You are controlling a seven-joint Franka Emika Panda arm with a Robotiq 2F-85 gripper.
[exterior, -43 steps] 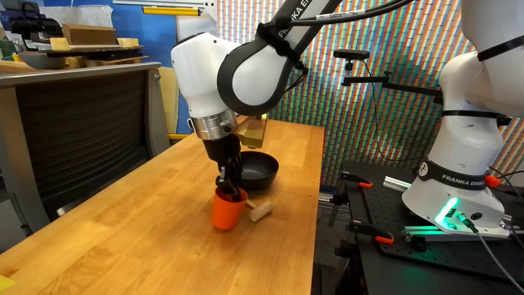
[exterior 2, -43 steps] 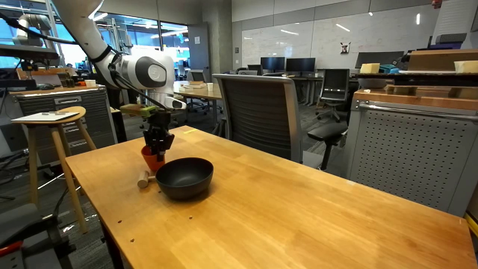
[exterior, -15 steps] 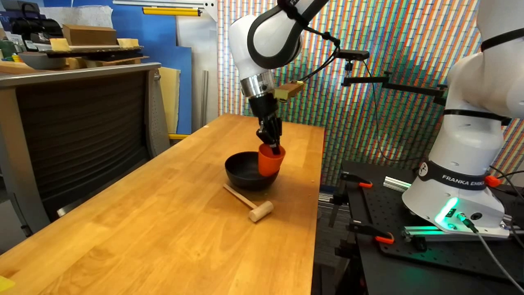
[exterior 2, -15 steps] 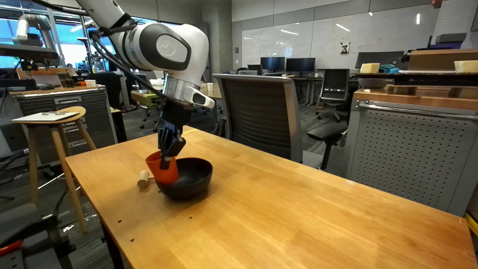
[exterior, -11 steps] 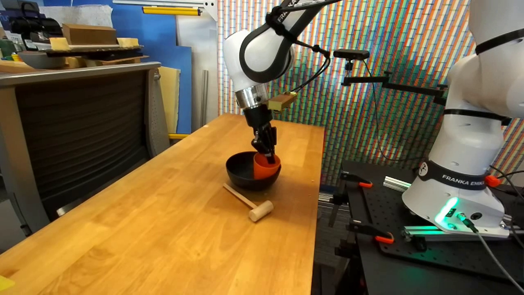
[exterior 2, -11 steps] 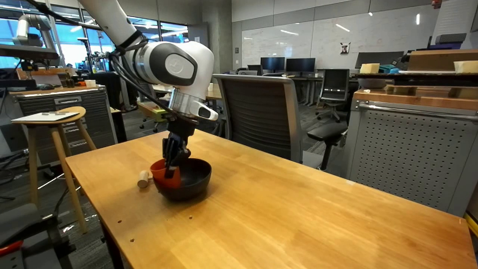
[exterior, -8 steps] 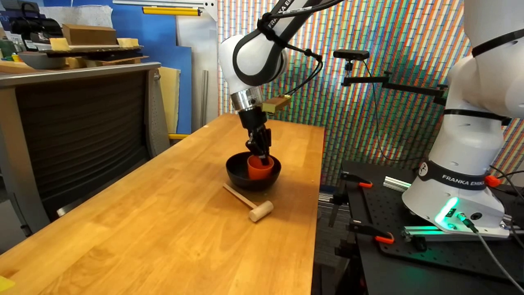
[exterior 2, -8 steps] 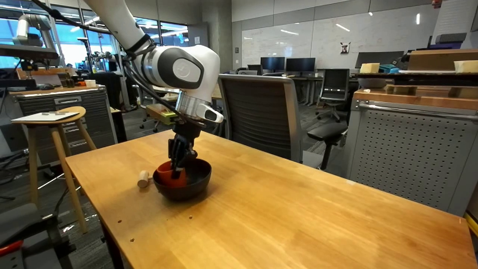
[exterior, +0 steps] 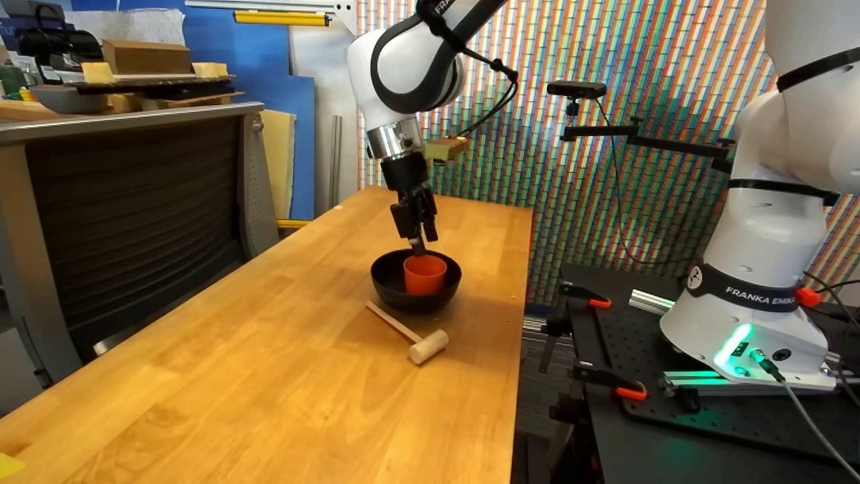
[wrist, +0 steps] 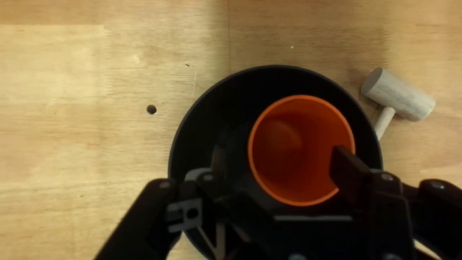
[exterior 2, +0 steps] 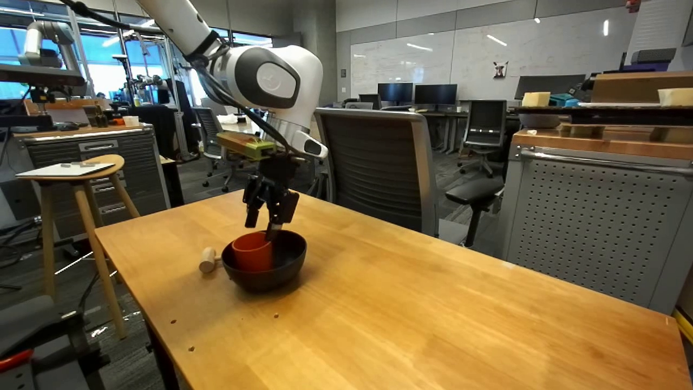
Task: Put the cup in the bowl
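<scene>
cup (exterior: 424, 277): sitting inside the bowl (exterior: 411, 302), pretty much upright, a bit off-centre toward the mallet's (exterior: 428, 346) side
claw (wrist: 278, 156): spread wide, nothing in its grip
cup from claw: basically right below it. In the wrist view one fingertip (wrist: 346, 164) overlaps the cup's rim and the other is over bare bowl
finger on rim?: can't tell if it's actually touching
mallet: on the worktop (exterior: 269, 376) just beside the bowl, not in the way imo
next move: job looks pretty much done, so I'd back off straight up the cup's axis; drifting sideways might tip it
</scene>
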